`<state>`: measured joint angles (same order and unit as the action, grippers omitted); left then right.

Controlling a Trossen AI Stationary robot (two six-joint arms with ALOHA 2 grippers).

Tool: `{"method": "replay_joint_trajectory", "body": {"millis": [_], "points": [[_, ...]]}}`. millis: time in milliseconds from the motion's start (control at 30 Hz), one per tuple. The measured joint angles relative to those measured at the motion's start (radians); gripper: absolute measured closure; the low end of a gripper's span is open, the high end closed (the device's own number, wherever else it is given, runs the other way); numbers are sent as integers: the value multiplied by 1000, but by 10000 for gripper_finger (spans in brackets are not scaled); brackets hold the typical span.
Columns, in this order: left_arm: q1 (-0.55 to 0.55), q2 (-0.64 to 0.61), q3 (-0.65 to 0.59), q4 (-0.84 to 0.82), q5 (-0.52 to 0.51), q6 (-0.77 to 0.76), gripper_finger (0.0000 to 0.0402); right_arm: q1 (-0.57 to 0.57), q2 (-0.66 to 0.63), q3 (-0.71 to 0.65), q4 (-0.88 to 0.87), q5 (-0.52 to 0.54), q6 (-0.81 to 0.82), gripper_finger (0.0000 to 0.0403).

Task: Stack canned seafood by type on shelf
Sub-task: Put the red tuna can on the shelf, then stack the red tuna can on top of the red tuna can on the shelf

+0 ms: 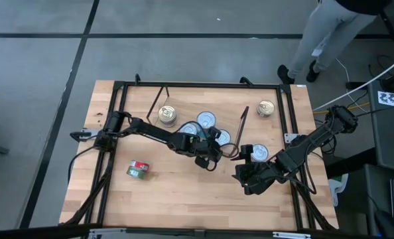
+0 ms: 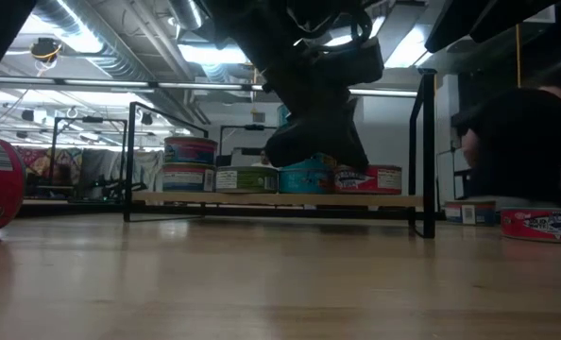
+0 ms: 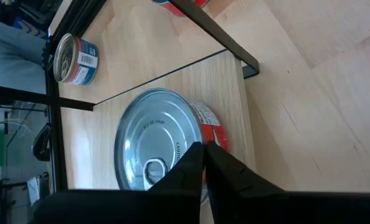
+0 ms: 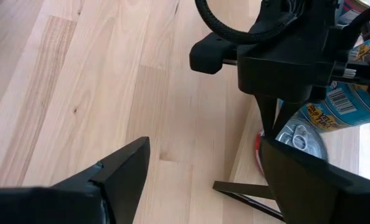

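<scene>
Now the left hand (image 1: 213, 157), fingers pressed together and empty, hovers over a red-labelled tin (image 3: 166, 149) on the shelf (image 2: 280, 199)'s right end; the right hand (image 1: 249, 178) waits spread nearby, holding nothing.

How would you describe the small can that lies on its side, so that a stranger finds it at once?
Start from the light-wood shelf on black wire legs in the tabletop's middle. Off it, on the bare table on the left arm's side, lies a small round red-and-green-labelled tin. It alone is tipped on its side; the other tins stand upright.
</scene>
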<state>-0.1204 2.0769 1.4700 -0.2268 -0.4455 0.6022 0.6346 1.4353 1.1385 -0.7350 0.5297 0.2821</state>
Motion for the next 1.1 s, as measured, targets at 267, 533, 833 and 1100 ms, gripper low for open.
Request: {"method": "replay_joint_trajectory", "body": {"millis": [267, 533, 833, 1100], "points": [[0, 0, 0, 5, -1, -2, 357, 0, 0, 0, 0, 0, 1, 103], [-9, 0, 0, 4, -1, -46, 295, 0, 0, 0, -7, -73, 55, 103], [-77, 0, 0, 3, -11, -46, 265, 1, 0, -1, -308, -184, 263, 103], [-137, 0, 0, 3, -13, -54, 277, 1, 0, -65, -456, -183, 318, 103]]}}
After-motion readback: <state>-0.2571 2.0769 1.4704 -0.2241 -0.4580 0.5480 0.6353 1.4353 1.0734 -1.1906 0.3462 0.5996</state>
